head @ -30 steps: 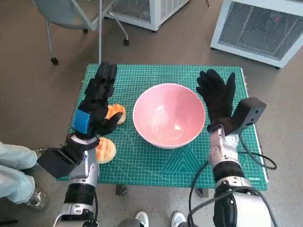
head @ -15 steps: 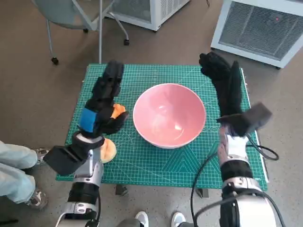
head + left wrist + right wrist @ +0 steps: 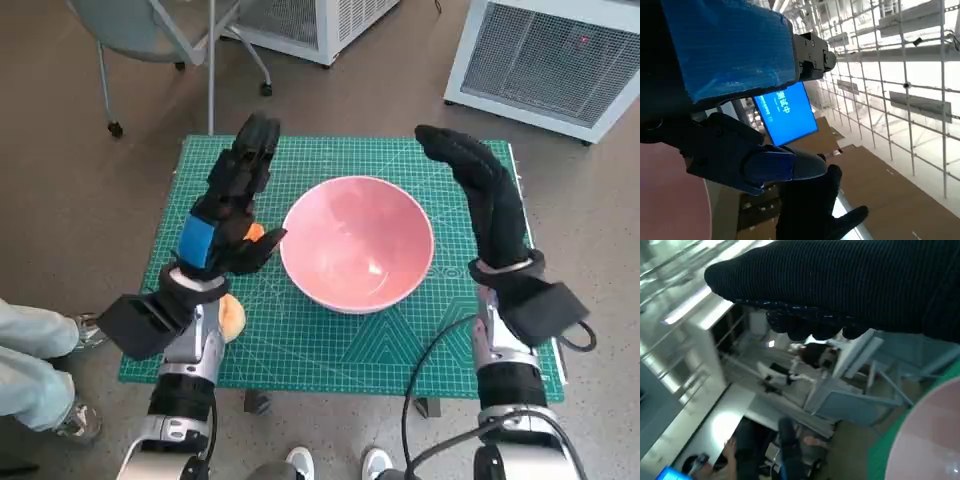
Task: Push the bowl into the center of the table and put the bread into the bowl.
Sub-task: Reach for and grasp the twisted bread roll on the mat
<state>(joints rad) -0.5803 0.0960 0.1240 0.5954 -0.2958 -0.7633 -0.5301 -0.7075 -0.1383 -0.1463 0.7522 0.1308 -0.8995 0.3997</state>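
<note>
Head view, near to far. Nearest the robot, one piece of bread [image 3: 231, 317] lies on the green mat [image 3: 330, 350], beneath the left wrist and partly hidden by the forearm. A second piece of bread [image 3: 254, 232] shows as an orange patch just beside the thumb of the left hand [image 3: 228, 212], on the side facing the bowl; whether the thumb touches it cannot be told. The left hand is raised over the mat with its fingers [image 3: 250, 160] extended and slightly apart, pointing away from the robot; it holds nothing.

The pink bowl [image 3: 357, 243] stands upright near the middle of the mat, between the two hands; nothing lies inside it. The left thumb lies just beside the bowl's rim.

The right hand [image 3: 488, 205] is held edge-up beside the bowl on the opposite side, its gloved fingers [image 3: 447, 146] bent inward and close together, their tips past the bowl's far rim. It grasps nothing; contact with the rim cannot be told.

Beyond the fingertips lie the far edge of the mat, a chair [image 3: 150, 30] on castors and two white cabinets [image 3: 545, 55] on the floor.

Left wrist view: the blue-taped back and black fingers, with the gloved right hand [image 3: 810, 210] beyond them. Right wrist view: the glove across the frame, a sliver of bowl [image 3: 927, 440] and a person [image 3: 747, 452] in the background.
</note>
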